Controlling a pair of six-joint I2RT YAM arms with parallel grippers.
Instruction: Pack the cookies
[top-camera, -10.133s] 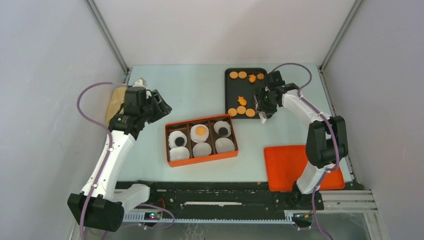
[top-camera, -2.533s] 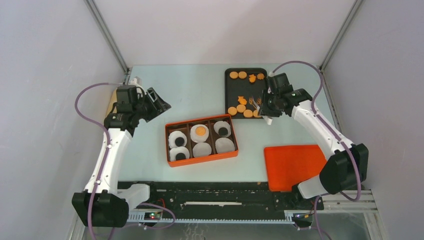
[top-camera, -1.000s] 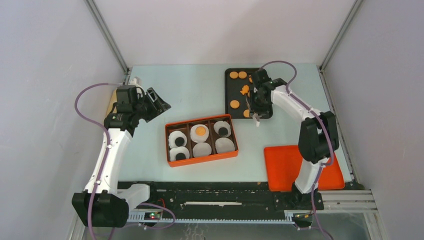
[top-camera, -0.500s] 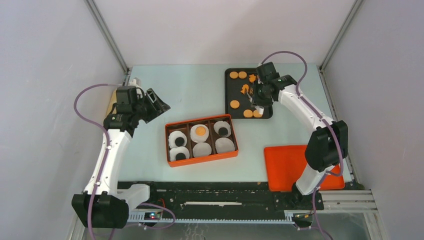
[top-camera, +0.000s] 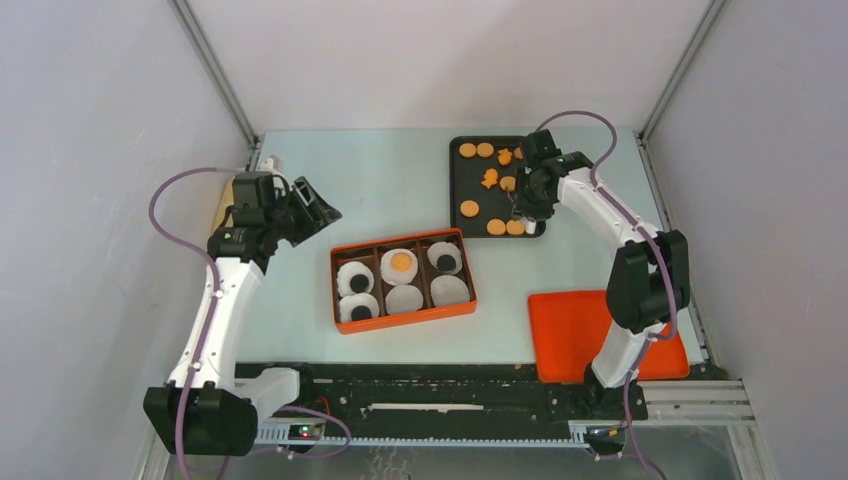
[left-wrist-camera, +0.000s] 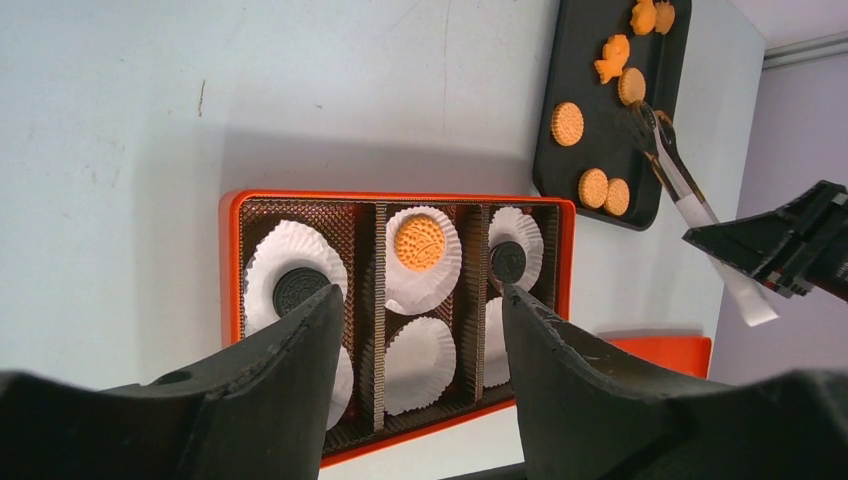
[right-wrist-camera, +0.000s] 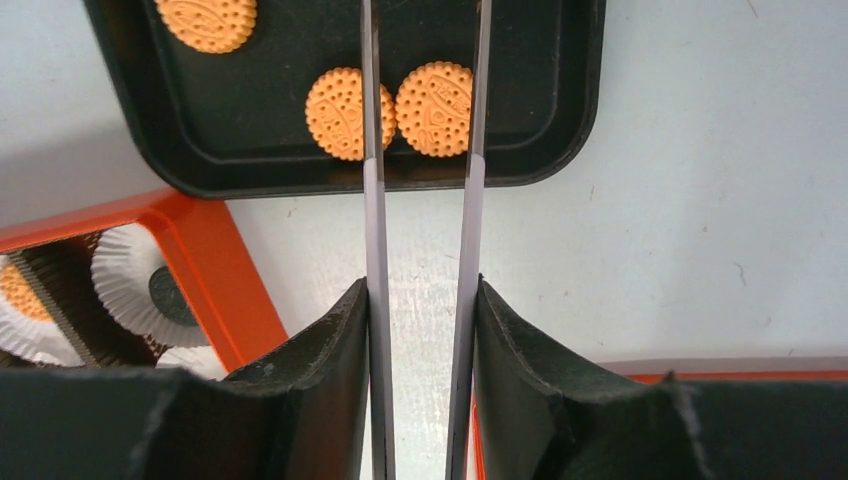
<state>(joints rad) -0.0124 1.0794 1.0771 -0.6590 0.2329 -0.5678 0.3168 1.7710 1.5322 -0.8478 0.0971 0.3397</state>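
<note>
On the far side of the pale green table (top-camera: 380, 190), a black moulded tray (top-camera: 481, 193) with rounded corners and a raised rim is seen; most of the cookies (right-wrist-camera: 434, 95) lie flat in it. They are round orange discs with dotted edges, plus a few irregular orange shapes. Their embossed marks are too small to be read.

Thin metal tweezers (right-wrist-camera: 375, 220) are clamped between the black fingers of the right gripper (right-wrist-camera: 420, 300). The blades are spread with a clear gap and reach over the tray's near rim. Their tips are cut off in the right wrist view, so a pinch cannot be told.

An orange box (top-camera: 408, 317) with ribbed brown dividers is set nearer the arms, close beside the tray. White fluted paper liners (left-wrist-camera: 420, 350) are seated in its compartments; one orange cookie and several black ones rest in liners.

The left gripper (left-wrist-camera: 420, 295) hangs beside the box, jaws apart, nothing between them.

A flat orange lid (top-camera: 590, 335) lies at the near right. The cell is closed in by plain grey-white walls (top-camera: 440, 60) and metal corner posts.
</note>
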